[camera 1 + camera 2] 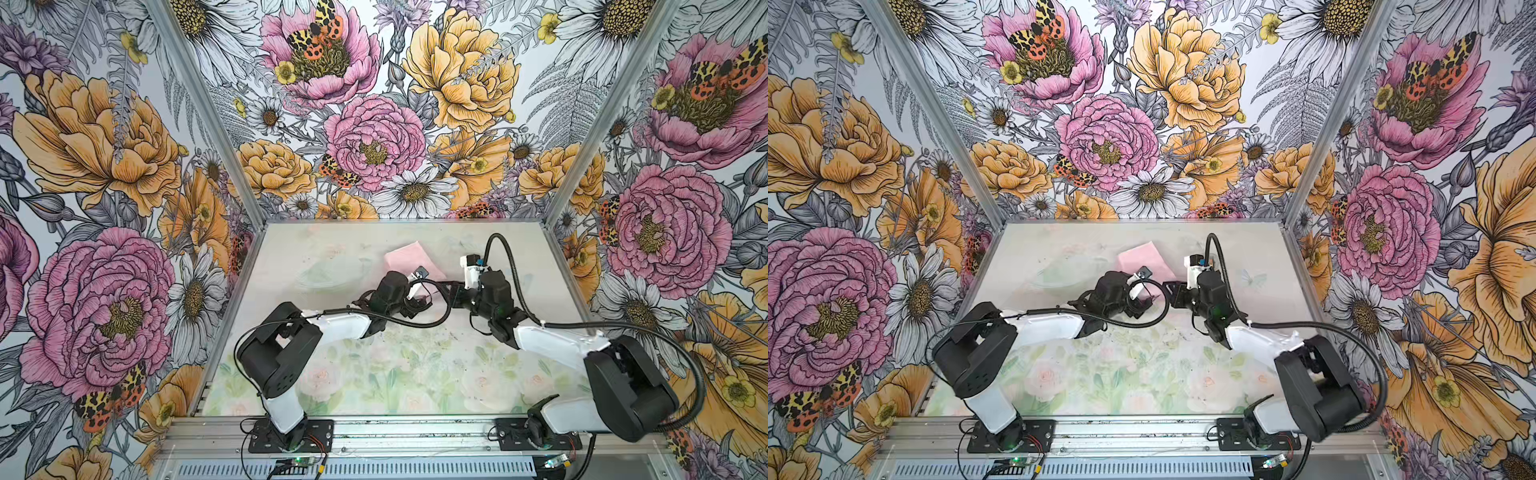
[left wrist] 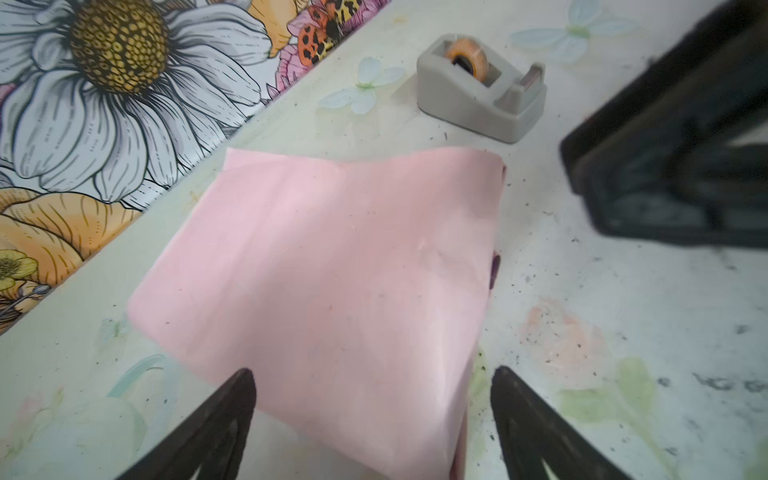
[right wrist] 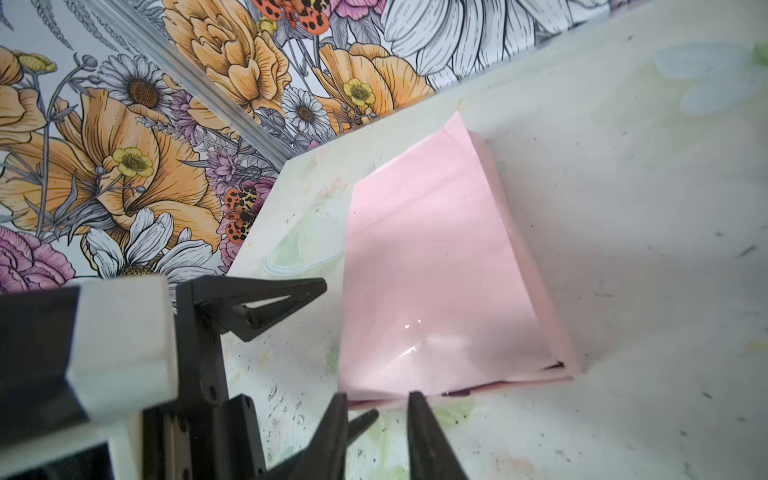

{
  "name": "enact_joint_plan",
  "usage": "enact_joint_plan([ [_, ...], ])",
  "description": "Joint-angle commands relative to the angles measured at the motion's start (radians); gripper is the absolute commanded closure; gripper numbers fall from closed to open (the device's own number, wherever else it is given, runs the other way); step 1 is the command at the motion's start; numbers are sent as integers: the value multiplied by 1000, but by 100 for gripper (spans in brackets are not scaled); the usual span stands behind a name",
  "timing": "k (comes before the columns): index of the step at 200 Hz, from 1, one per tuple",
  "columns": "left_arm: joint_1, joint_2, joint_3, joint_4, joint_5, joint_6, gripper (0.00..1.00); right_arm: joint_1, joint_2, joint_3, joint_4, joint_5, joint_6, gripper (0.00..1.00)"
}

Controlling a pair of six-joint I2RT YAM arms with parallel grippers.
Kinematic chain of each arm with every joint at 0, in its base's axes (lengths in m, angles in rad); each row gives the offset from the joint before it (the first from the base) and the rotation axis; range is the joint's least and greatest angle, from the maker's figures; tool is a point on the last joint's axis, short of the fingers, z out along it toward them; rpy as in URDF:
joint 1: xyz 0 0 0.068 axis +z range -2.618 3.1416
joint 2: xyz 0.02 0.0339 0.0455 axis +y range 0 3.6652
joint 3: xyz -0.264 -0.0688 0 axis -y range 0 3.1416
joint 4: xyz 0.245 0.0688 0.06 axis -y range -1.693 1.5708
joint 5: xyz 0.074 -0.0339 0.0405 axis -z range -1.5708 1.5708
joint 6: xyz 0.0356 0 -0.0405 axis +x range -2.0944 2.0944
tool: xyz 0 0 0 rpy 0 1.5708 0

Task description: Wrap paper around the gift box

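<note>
The paper (image 2: 332,270) lies folded on the table, pale pink face up, with a thin purple edge showing underneath; it also shows in both top views (image 1: 405,262) (image 1: 1144,259) and in the right wrist view (image 3: 436,270). It is humped up and the gift box is hidden. My left gripper (image 2: 372,374) is open, its two fingers straddling the paper's near corner without touching it. My right gripper (image 3: 378,395) is open by a narrow gap, its tips right at the paper's folded edge with table and the tip of a left gripper finger between them. The two grippers (image 1: 417,301) (image 1: 442,286) face each other closely.
A grey tape dispenser (image 2: 478,91) with an orange roll stands on the table beyond the paper. The right arm (image 2: 673,166) looms dark and blurred beside it. One finger of the left gripper (image 3: 270,303) reaches in close to the right gripper. Flowered walls enclose the table (image 1: 374,357).
</note>
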Motion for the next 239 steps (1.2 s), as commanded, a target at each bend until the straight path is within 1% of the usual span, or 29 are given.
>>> enact_joint_plan([
  [1,5,-128,3,-118,-6,-134,7,-22,-99,81,-340,38,-119,59],
  [16,8,-204,9,-205,-29,-213,4,-44,-124,148,-477,31,-175,48],
  [26,19,-258,5,-256,-41,-289,2,-62,-122,195,-544,21,-211,42],
  [39,47,-322,-2,-344,-26,-378,1,-80,-102,253,-610,9,-252,40],
  [53,105,-392,-17,-428,14,-502,1,-102,-45,330,-681,5,-297,39],
  [69,178,-468,-60,-484,84,-611,1,-127,53,418,-741,-5,-332,39],
  [82,221,-527,-110,-504,125,-655,1,-139,157,503,-775,-32,-354,39],
  [104,283,-621,-200,-511,153,-689,1,-143,331,643,-829,-83,-370,39],
  [123,332,-677,-268,-502,203,-715,1,-144,461,743,-855,-122,-361,39],
  [144,363,-712,-322,-487,234,-734,1,-142,565,806,-863,-159,-346,39],
  [163,383,-719,-353,-460,266,-743,1,-138,611,815,-862,-200,-330,39],
  [183,403,-706,-363,-436,302,-751,1,-120,617,788,-860,-249,-313,41],
  [207,412,-671,-354,-410,329,-751,1,-58,557,726,-849,-313,-286,41],
  [225,415,-627,-339,-388,351,-749,1,-12,486,678,-841,-315,-253,41],
  [239,416,-587,-325,-362,375,-749,1,-8,428,645,-842,-281,-209,40],
])
